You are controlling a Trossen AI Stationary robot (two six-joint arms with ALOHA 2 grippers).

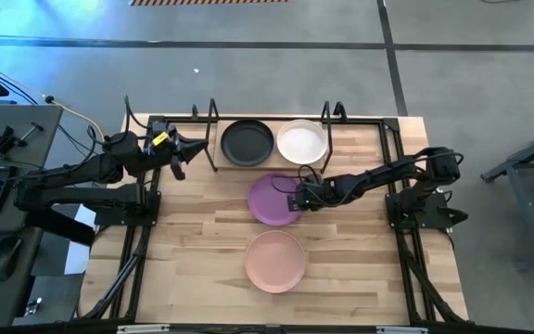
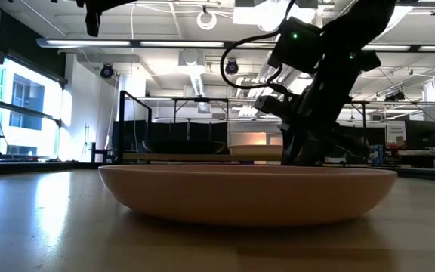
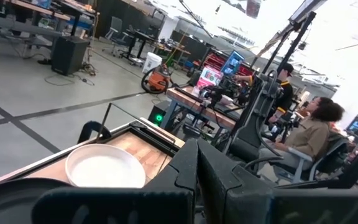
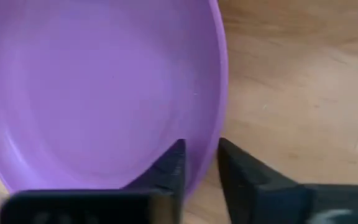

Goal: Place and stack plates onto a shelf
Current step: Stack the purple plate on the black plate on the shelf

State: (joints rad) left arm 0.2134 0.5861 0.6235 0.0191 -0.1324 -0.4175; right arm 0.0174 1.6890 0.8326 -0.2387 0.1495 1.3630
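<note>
Currently the right gripper (image 4: 201, 163) straddles the rim of the round purple plate (image 1: 272, 199) at table centre, one finger inside, one outside, closing on it. Black plate (image 1: 247, 142) and cream-white plate (image 1: 301, 142) sit side by side on the light-wood wire-framed shelf (image 1: 213, 169). Pale pink plate (image 1: 274, 261) lies nearer the front edge. Left gripper (image 1: 193, 148) hovers shut beside the shelf.

Two plates (image 1: 247, 143) side by side on shelf (image 1: 272, 165) — two before it.
</note>
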